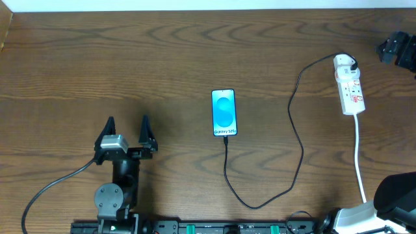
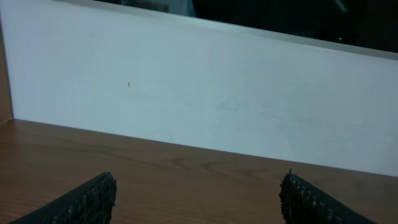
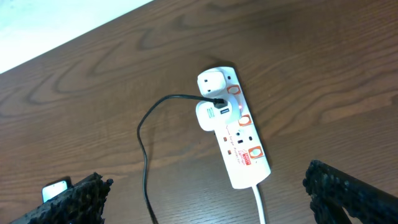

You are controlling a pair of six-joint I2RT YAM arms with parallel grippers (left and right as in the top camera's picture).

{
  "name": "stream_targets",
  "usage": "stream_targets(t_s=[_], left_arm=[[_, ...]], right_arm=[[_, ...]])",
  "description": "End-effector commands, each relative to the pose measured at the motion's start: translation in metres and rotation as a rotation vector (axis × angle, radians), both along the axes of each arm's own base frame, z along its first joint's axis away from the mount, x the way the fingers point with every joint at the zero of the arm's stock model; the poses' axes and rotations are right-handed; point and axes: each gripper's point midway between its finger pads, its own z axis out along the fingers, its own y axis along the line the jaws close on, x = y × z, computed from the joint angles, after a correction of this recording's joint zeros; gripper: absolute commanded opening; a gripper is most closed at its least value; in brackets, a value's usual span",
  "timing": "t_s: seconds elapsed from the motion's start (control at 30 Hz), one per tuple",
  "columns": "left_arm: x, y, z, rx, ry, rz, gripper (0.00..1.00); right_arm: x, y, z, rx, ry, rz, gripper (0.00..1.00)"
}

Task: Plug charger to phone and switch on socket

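Across the wooden table [image 1: 130,58], seen from overhead, items are logged by size. My left gripper [image 1: 127,120] sits at 9 o'clock of the phone, fingers spread wide and empty; its wrist view shows only bare wood and a white wall [image 2: 199,93]. My right gripper [image 3: 206,176] hangs above the socket, fingers released and grasping nothing. The socket [image 1: 349,86] lies toward 3 o'clock of the phone, well apart. The phone [image 1: 223,112] lies flat at centre, blue screen up. The charger [image 1: 300,146] loops from the phone's 6 o'clock edge, where its plug tip meets the phone, round to its white adapter [image 3: 211,115] seated in the socket. I cannot tell the switch position.
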Motion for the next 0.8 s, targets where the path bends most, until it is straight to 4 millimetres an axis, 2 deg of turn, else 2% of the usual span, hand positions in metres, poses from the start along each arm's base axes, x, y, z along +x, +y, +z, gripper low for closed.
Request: stream_targets(t_s=[0.0, 0.27, 0.4, 0.57, 0.67, 0.77], left_arm=[[-0.007, 0.007, 0.003, 0.014, -0.050, 0.028, 0.84], [-0.013, 0.011, -0.014, 0.015, -0.012, 0.045, 0.84], [-0.012, 0.011, -0.031, 0.018, 0.054, 0.046, 0.84], [-0.011, 0.011, -0.062, 0.025, 0.182, 0.046, 0.84], [-0.013, 0.011, -0.090, 0.030, 0.297, 0.044, 0.84], [-0.014, 0.012, -0.093, 0.055, 0.310, 0.046, 0.84]], right_arm=[[-0.001, 0.003, 0.004, 0.003, -0.007, -0.004, 0.99], [0.000, 0.003, 0.004, 0.003, -0.007, -0.004, 0.99], [-0.001, 0.003, 0.004, 0.003, -0.007, -0.004, 0.99], [0.000, 0.003, 0.004, 0.003, -0.007, -0.004, 0.99], [-0.001, 0.003, 0.004, 0.003, -0.007, -0.004, 0.99], [-0.001, 0.003, 0.004, 0.003, -0.007, -0.004, 0.99]])
